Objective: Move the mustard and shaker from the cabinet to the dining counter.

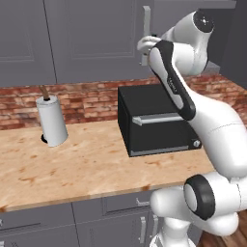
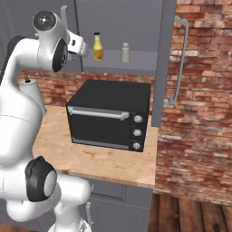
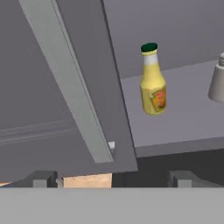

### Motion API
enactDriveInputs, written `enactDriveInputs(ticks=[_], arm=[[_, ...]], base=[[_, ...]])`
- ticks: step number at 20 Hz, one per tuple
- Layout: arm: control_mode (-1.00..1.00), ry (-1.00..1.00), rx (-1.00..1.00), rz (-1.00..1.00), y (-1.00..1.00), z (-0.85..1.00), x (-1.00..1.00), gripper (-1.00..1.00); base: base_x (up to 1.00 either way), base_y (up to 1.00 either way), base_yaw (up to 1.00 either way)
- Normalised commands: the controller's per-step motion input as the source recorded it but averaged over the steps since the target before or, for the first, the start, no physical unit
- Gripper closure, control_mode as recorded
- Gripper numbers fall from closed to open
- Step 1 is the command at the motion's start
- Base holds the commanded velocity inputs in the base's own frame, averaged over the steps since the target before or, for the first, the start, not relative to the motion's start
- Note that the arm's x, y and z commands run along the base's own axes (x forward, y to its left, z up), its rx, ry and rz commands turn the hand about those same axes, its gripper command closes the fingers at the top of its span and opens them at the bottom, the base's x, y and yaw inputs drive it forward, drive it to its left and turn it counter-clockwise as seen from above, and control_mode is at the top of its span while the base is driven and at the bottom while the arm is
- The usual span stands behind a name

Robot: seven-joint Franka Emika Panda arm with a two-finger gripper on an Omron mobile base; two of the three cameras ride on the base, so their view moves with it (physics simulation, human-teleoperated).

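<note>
A: Gripper (image 3: 111, 179) status?

B: Fingertips (image 3: 41, 178) spread wide apart, nothing between them. It is raised at the open cabinet (image 2: 122, 20), just near of the door's lower edge, beside the silver bar handle (image 3: 65, 83).

A: Mustard?

B: Mustard (image 2: 97, 47) upright on the cabinet shelf, right of the gripper and apart from it. Dark green cap, yellow body.

A: Shaker?

B: Shaker (image 2: 125, 52) on the same shelf, right of the bottle, a clear gap between them.

A: Below?

B: Black oven (image 2: 108, 115) on the wood counter (image 1: 72, 169); paper towel roll (image 1: 51, 120) far left, against the brick wall (image 2: 199, 113).
</note>
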Motion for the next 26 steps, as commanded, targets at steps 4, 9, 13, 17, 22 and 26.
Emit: enactDriveInputs(ticks=[4,9,13,17,22,26], arm=[[-1.00,-0.02,0.00,0.00,0.19,0.00,0.50,-1.00],[-1.00,-0.02,-0.02,0.00,0.19,0.00,0.44,-1.00],[-1.00,0.00,-0.01,0.00,0.10,0.00,0.50,-1.00],[-1.00,0.00,0.00,0.00,0.05,0.00,0.50,-1.00],[-1.00,0.00,-0.03,0.00,0.01,0.00,0.35,1.00],[-1.00,-0.09,-0.12,0.00,0.02,-0.02,0.01,1.00]], base=[[0.00,0.00,0.00],[0.00,0.00,0.00],[0.00,0.00,0.00],[0.00,0.00,0.00],[0.00,0.00,0.00],[0.00,0.00,0.00]])
